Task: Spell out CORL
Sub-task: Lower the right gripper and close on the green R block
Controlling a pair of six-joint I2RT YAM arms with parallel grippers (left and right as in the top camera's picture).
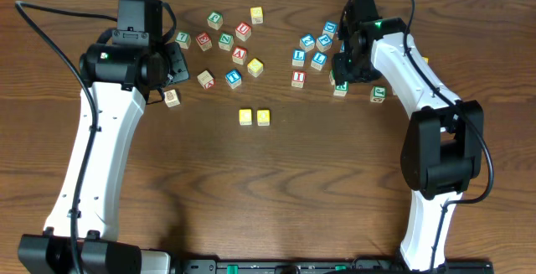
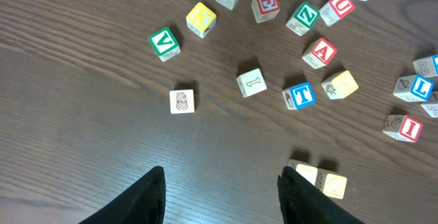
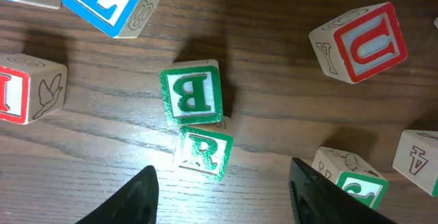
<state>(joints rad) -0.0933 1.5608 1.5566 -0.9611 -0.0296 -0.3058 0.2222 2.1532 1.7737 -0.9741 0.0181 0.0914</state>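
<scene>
Mia: Where is the green R cube (image 3: pixel 202 152)?

Tom: Right in front of the right pincer (image 3: pixel 222 183), in the gap between its two fingers. The pincer is open wide and is not touching the cube.

Mia: Which way does the cube lie?

Tom: It is square, so it has no long side. It sits turned a little, not straight with the fingers.

Mia: Is there room to grab it?

Tom: There is bare wood on both sides. But the green B cube (image 3: pixel 193 94) touches it on the far side, and another green cube (image 3: pixel 356 186) sits close by one finger. I think that one could get bumped.

Mia: Where should the R go?

Tom: The two yellow cubes (image 1: pixel 254 116) sit side by side in the middle of the worktop (image 1: pixel 335 182). The spot beside them is bare.

Mia: And the left pincer (image 2: pixel 220 183)?

Tom: Open too, holding nothing. It is well apart from the R, so the right arm is nearer.

Mia: The L?

Tom: The blue L cube (image 3: pixel 102 1) waits farther off, past the B.
</scene>
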